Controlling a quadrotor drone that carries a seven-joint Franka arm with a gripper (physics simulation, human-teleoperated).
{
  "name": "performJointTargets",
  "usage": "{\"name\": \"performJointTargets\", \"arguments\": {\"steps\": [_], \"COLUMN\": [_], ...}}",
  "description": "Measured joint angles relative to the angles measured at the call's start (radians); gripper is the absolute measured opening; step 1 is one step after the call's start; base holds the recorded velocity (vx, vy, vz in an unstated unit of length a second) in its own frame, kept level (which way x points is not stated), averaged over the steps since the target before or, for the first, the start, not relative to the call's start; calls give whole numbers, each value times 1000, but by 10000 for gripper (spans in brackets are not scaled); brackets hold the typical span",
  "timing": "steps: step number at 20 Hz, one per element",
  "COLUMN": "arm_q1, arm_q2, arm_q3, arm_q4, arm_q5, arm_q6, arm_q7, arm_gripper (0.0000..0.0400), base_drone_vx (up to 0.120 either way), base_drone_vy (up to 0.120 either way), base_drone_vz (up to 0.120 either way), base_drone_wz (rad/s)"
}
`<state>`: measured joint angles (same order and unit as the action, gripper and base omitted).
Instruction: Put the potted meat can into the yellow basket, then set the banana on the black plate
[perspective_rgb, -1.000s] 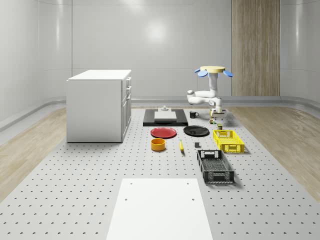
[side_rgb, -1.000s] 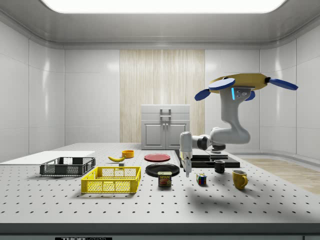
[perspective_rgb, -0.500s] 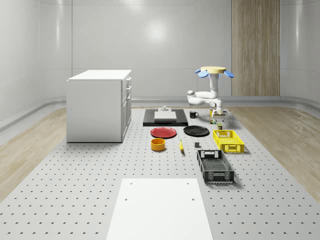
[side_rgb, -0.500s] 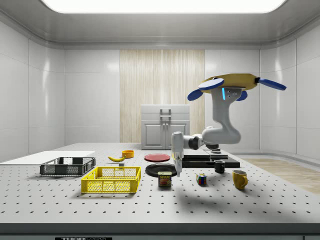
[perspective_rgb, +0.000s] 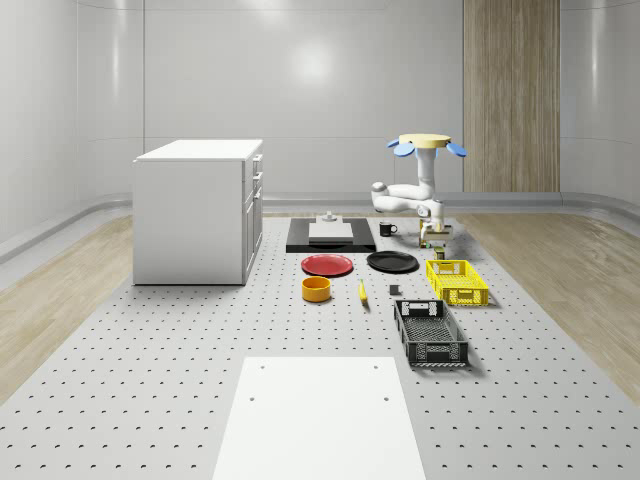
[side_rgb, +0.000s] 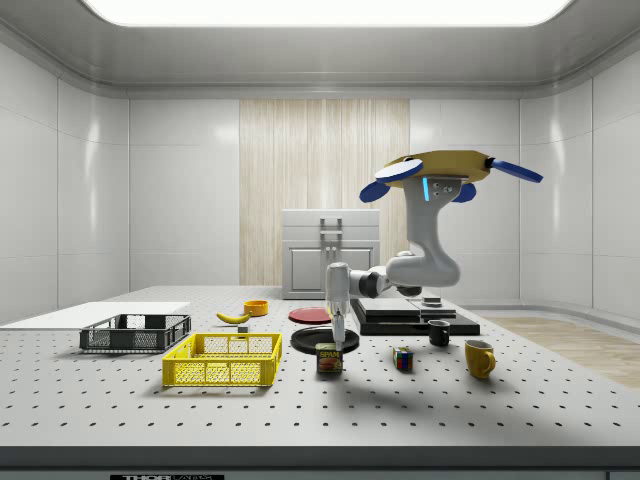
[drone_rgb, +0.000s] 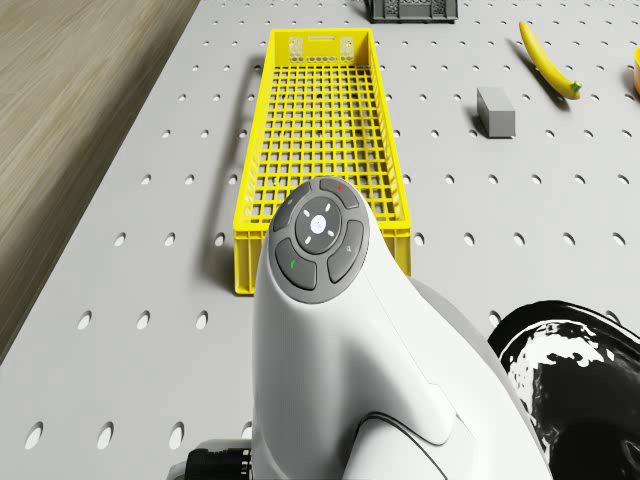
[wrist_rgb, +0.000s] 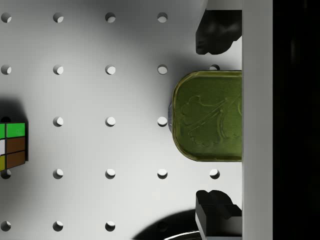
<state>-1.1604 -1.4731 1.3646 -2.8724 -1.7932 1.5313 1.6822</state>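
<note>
While the drone (side_rgb: 437, 165) hovers above the robot's arm, the wide-open gripper (side_rgb: 340, 340) hangs just above the can (side_rgb: 329, 358), fingers clear of its edges.

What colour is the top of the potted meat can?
Olive green, with an embossed pattern; the potted meat can shows it best in the wrist view.
</note>
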Motion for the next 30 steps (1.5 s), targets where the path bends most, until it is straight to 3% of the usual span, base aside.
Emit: {"name": "performJointTargets", "arguments": {"steps": [4, 21, 24, 30], "arm_q1": [-2, -14, -15, -16], "arm_q2": [-7, -32, -33, -35], "arm_q3": [1, -91, -93, -94], "arm_q4": [0, 20, 21, 21], "arm_q5": [3, -79, -81, -85], "arm_q6": [7, 60, 62, 62], "arm_q7": [1, 1, 2, 1], "arm_gripper": [400, 400, 334, 297], "base_drone_vx": [120, 0, 0, 0], "base_drone_vy": [0, 0, 0, 0], "base_drone_vz": [0, 0, 0, 0], "base_drone_wz": [0, 0, 0, 0]}}
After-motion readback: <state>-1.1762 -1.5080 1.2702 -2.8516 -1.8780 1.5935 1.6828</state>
